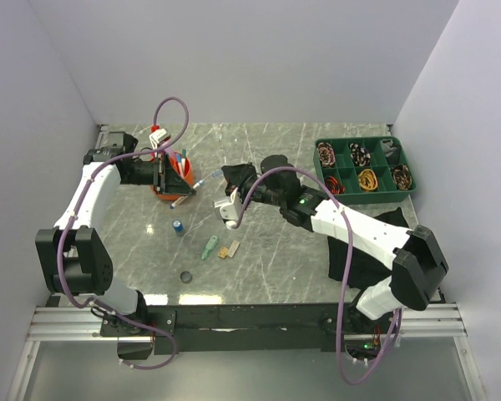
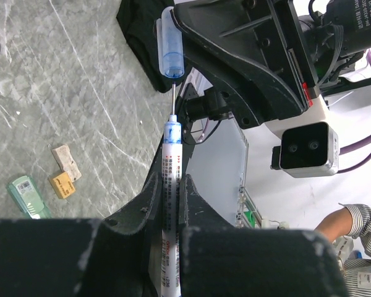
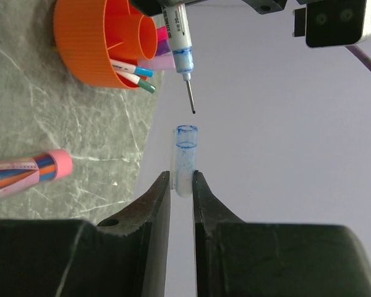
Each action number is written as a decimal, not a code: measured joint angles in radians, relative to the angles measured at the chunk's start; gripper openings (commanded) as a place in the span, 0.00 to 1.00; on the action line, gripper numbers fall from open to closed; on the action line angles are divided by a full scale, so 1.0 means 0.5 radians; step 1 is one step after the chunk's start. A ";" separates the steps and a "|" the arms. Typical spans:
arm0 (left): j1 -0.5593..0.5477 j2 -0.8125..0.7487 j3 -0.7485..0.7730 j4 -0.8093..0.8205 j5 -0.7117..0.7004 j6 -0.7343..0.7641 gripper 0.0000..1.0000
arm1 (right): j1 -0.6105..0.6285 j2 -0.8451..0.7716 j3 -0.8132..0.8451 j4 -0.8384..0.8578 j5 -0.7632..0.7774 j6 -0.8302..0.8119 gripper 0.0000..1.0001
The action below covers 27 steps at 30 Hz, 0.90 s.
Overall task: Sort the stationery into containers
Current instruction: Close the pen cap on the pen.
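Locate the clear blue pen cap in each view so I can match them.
Top external: pen cap mid-table, right of the orange pot.
Left wrist: top centre, just beyond the needle tip of the white pen.
Right wrist: centre, upright, pinched by the right fingers.
Shared landmark: the white pen in the left fingers, tip aimed at the cap.

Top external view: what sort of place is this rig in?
Probably a lab test cell: plain white walls box in a marble-pattern tabletop fronted by an aluminium mounting rail.
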 measured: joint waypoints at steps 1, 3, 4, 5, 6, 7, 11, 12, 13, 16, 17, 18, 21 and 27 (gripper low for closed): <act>0.000 0.000 0.000 0.000 0.001 -0.001 0.01 | 0.000 0.000 0.003 0.000 0.002 0.001 0.00; 0.000 0.000 0.000 0.000 0.001 0.000 0.01 | 0.000 0.000 0.004 0.001 0.005 0.008 0.00; 0.000 0.000 0.000 0.000 0.001 -0.001 0.01 | 0.000 0.001 0.004 0.000 0.005 0.012 0.00; 0.000 0.000 0.000 0.001 0.002 0.000 0.01 | 0.000 0.002 0.005 -0.001 0.008 0.016 0.00; 0.000 0.000 0.000 0.001 0.003 -0.001 0.01 | 0.000 0.005 0.012 -0.004 0.010 0.019 0.00; 0.000 0.000 0.000 0.002 0.005 -0.001 0.01 | 0.000 0.009 0.020 -0.003 0.011 0.022 0.00; 0.000 0.003 0.000 0.000 0.008 0.001 0.01 | 0.005 0.024 0.047 -0.004 0.010 0.024 0.00; 0.000 0.006 0.000 0.000 0.009 0.001 0.01 | 0.005 0.027 0.053 -0.005 0.010 0.025 0.00; -0.001 0.009 0.000 0.001 0.010 0.001 0.01 | 0.006 0.032 0.057 -0.004 0.010 0.025 0.00; -0.002 0.013 0.000 0.001 0.010 0.000 0.01 | 0.008 0.041 0.060 -0.005 0.009 0.024 0.00; -0.002 0.013 0.000 0.002 0.011 0.000 0.01 | 0.008 0.043 0.060 -0.006 0.008 0.024 0.00; -0.002 0.014 0.000 0.003 0.014 -0.001 0.01 | 0.008 0.043 0.060 -0.007 0.008 0.024 0.00; -0.002 0.013 0.000 0.014 0.017 -0.002 0.01 | 0.008 0.043 0.060 -0.014 0.001 0.023 0.00; -0.003 0.040 0.024 0.016 0.022 -0.001 0.01 | 0.012 0.064 0.078 -0.053 -0.014 0.021 0.00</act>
